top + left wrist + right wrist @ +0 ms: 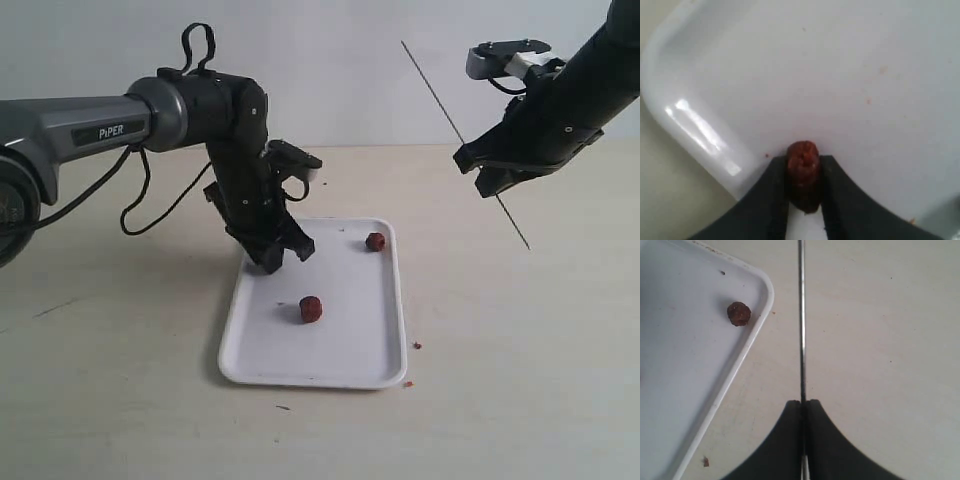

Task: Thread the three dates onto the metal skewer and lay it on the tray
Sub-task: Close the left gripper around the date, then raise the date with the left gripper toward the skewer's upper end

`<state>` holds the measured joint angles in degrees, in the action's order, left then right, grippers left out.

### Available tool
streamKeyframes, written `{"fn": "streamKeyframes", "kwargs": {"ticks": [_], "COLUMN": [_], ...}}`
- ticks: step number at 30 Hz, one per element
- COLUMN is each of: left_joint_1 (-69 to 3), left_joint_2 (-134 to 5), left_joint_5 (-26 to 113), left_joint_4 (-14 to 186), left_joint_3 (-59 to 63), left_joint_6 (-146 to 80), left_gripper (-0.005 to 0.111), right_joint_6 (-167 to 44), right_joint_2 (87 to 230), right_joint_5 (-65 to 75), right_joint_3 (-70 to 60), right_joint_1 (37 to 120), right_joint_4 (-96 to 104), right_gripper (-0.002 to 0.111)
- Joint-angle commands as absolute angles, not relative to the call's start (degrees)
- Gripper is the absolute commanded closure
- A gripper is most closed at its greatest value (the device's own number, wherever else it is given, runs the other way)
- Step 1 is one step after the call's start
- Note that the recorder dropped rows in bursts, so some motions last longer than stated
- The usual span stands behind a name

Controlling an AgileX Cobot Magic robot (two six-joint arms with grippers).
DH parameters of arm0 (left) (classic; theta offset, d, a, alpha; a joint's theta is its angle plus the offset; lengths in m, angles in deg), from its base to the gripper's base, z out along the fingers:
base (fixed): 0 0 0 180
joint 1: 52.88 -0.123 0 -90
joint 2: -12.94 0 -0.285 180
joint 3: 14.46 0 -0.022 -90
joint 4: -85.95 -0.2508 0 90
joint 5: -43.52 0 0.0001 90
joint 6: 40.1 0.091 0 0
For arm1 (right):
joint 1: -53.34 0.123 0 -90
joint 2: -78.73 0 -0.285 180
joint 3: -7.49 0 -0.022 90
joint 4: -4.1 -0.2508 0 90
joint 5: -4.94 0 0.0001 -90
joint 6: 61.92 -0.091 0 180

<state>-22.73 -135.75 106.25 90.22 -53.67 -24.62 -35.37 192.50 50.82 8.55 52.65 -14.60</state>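
The white tray (pixel 340 355) lies mid-table. Two dates rest on it: one near its middle (pixel 311 310), one at its far right corner (pixel 375 241) (pixel 739 313). The third date (pixel 803 172) is pinched between the black fingers of my left gripper (pixel 285 252) (pixel 804 167), low over the tray's far left part (pixel 695 135). My right gripper (pixel 492 180) (pixel 802 402) is shut on the metal skewer (pixel 440 95) (pixel 801 320), held in the air right of the tray, slanting from upper left to lower right.
Tiny reddish crumbs (pixel 417 346) lie on the beige table beside the tray's right front corner, another (pixel 705 461) near the rim. The left arm's cable (pixel 150 200) hangs off the tray's far left corner.
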Motion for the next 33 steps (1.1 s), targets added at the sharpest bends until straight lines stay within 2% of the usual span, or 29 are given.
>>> {"fn": "streamKeyframes", "kwargs": {"ticks": [1,9,18,26,33], "left_joint_1": [-25.2,-34.9,-42.2,-42.6,-42.2], "left_joint_2": [-134.1,-133.3,-133.3,-133.3,-133.3], "left_joint_5": [100.1,95.5,95.7,95.0,95.6], "left_joint_4": [99.8,135.9,161.2,168.3,168.4], "left_joint_3": [-54.0,-54.0,-54.0,-54.0,-54.0], "left_joint_6": [-27.2,-21.2,-15.5,-13.8,-11.0], "left_gripper": [0.085,0.085,0.085,0.085,0.085], "right_joint_6": [-32.6,-31.7,-11.2,-10.5,-10.4], "right_joint_2": [192.6,195.5,201.3,204.2,204.3], "right_joint_5": [50.7,51.9,65.9,64.9,61.5], "right_joint_3": [8.3,8.3,8.3,8.3,8.3], "right_joint_1": [52.6,52.6,53.4,57.7,58.0], "right_joint_4": [-16.9,-19.4,-41.8,-42.5,-44.8], "right_gripper": [0.108,0.108,0.108,0.108,0.108]}}
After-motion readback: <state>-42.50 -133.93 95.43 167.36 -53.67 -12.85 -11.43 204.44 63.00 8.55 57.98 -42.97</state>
